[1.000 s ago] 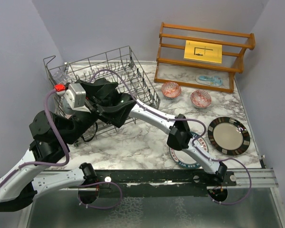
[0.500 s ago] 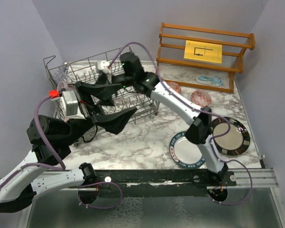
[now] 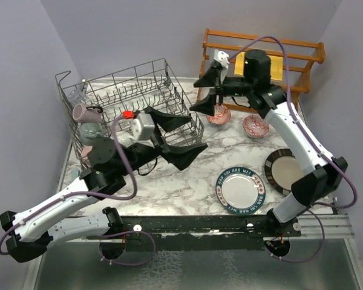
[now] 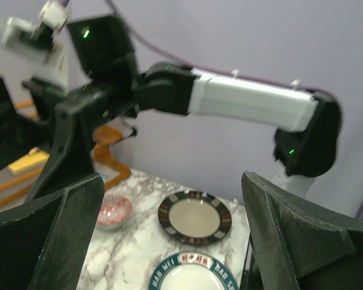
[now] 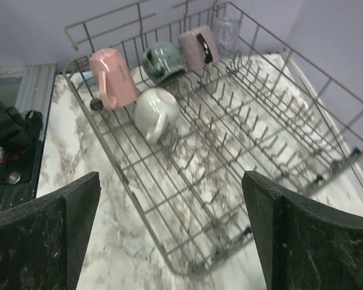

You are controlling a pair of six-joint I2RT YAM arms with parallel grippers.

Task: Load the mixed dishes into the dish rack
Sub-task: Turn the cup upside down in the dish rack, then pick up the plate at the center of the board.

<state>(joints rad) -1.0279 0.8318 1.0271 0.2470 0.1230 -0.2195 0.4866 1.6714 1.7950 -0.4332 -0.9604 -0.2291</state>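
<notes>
Now: my R gripper [image 3: 207, 90] gapes empty, up high, dish rack [image 3: 124, 70] just to its left. L gripper [image 3: 183, 136] gapes empty too, at rack's near-right corner.

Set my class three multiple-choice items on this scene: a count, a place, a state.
1. How many mugs are in the dish rack? A two; B three; C four.
2. Where is the lettered plate? A in the rack; B on the table; C on the wooden shelf.
3. The right gripper is: A open and empty; B shut on a bowl; C shut on a mug.
Key: C, pink mug, grey mug, mauve mug and white mug lie inside; B, it lies flat there; A, its fingers stand apart with nothing between.
</notes>
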